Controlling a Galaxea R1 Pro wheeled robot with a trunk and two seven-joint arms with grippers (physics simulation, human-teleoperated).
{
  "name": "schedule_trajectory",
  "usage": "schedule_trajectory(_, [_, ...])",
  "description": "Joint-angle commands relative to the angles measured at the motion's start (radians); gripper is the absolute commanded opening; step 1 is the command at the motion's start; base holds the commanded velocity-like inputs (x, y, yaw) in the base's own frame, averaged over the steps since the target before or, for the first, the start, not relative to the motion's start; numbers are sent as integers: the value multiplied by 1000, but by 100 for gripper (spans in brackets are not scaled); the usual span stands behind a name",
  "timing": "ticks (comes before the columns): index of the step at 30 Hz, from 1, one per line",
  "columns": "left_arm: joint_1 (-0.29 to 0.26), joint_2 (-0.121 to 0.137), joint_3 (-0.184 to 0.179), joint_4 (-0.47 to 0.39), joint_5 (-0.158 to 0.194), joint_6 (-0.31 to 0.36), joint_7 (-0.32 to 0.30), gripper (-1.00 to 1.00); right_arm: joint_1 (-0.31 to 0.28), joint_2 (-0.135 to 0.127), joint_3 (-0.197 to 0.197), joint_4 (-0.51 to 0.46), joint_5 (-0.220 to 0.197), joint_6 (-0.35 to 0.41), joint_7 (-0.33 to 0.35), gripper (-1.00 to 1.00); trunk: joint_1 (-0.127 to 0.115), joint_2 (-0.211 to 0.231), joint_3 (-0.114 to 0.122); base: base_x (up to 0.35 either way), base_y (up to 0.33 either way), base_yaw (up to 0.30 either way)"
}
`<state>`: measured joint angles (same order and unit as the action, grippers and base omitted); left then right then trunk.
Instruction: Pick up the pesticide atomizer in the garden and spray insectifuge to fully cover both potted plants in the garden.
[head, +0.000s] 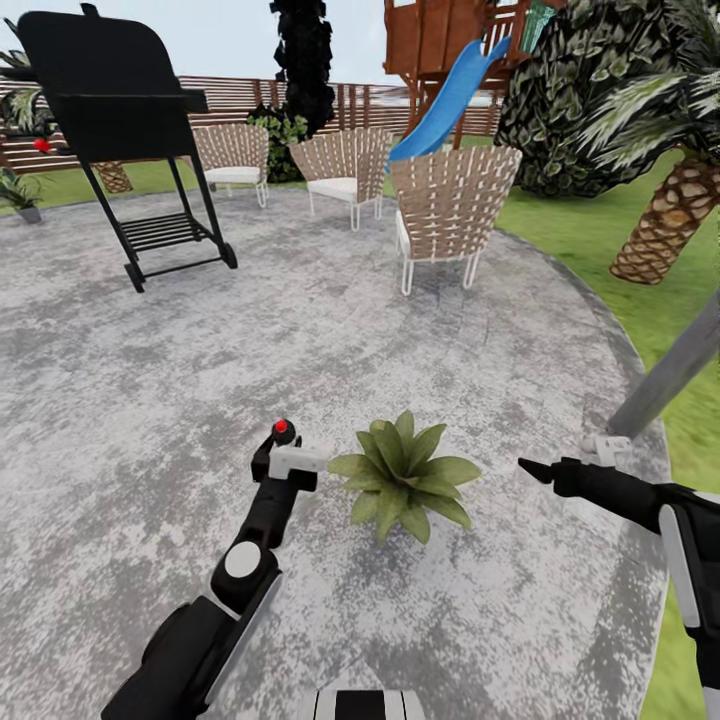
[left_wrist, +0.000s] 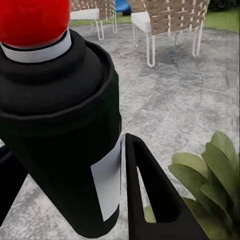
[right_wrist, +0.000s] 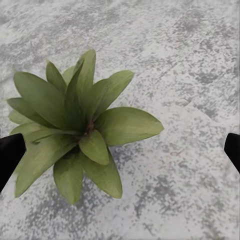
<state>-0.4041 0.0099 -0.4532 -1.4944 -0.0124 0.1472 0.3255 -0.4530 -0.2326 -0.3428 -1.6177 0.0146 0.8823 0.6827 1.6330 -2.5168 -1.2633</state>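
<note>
In the garden, one potted plant (head: 405, 480), a low rosette of broad green leaves, sits on the grey stone patio (head: 150, 380) in front of me. My left gripper (head: 277, 462) is shut on the pesticide atomizer (head: 283, 445), held upright just left of the plant with its red tip up. The left wrist view shows the dark bottle (left_wrist: 60, 135) with its white label between the fingers (left_wrist: 150, 195), and the plant (left_wrist: 210, 175) beside it. My right gripper (head: 535, 470) hovers open to the plant's right, pointing at it. Its leaves (right_wrist: 75, 130) are plain green, with no insectifuge in view.
A black grill (head: 120, 100) stands at the back left. Three wicker chairs (head: 450, 210) are behind the plant, with a blue slide (head: 450, 100) and wooden fence beyond. A palm trunk (head: 670, 230) stands on the lawn at the right, and a slanted grey post just inside the patio's right edge.
</note>
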Motion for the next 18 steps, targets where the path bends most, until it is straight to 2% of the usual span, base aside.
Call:
schedule_trajectory(1, [-1,2,-2,-2,-2,9,-21,-100,0,-2,-2,-1,2,6,10,100,-1,0,3,0,0,0])
schedule_trajectory(5, [-1,1,0,-3,-2,23,-90,-100,2,-6,-2,-1,2,5,59,100,-2,1,19,0,0,0])
schedule_trajectory(6, [-1,1,1,-3,-2,26,-109,-100,5,-7,-19,-1,2,4,147,100,-3,1,23,0,0,0])
schedule_trajectory(9, [1,1,1,-3,-4,25,-110,-100,6,-7,-28,-1,2,3,179,100,-4,2,34,0,0,0])
schedule_trajectory(14, [2,1,2,-3,-3,40,-116,-100,8,-7,-30,-1,2,3,184,100,-6,3,53,0,0,0])
schedule_trajectory(18, [2,1,2,-2,-2,79,-140,-100,2,-7,-30,-1,2,5,185,100,-8,4,69,0,0,0])
